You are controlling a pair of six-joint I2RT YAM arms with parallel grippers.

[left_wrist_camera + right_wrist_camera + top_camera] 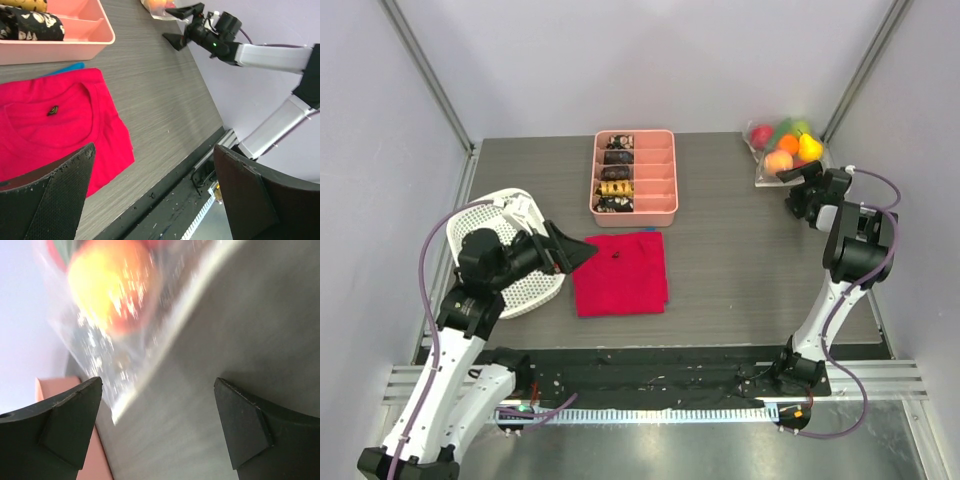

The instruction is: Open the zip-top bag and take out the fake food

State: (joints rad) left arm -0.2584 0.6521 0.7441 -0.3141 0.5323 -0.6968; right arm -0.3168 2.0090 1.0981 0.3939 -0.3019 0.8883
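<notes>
Far-right corner of a grey table [740,260]: the zip-top bag [782,152] lies against the wall, the fake food [788,143] showing through its clear plastic, with a red piece, a green one, an orange, a yellow fruit and a peach bunched together. The right gripper [792,190] hovers just near of the bag, its jaws spread wide and holding nothing. In its wrist view the bag's near edge sits between the two dark fingers [65,420], the peach a blurred orange-yellow glow behind speckled plastic. The zip slider cannot be made out.

Well to the left, a pink divided tray [660,195] stands at the far middle of the table, dark and gold pieces filling its left column. A folded red shirt [620,275] lies just near of it. A white lattice basket [485,215] sits at the left edge. The left gripper [582,252] hangs by the shirt's left side, jaws wide and empty, over the basket's right rim.
</notes>
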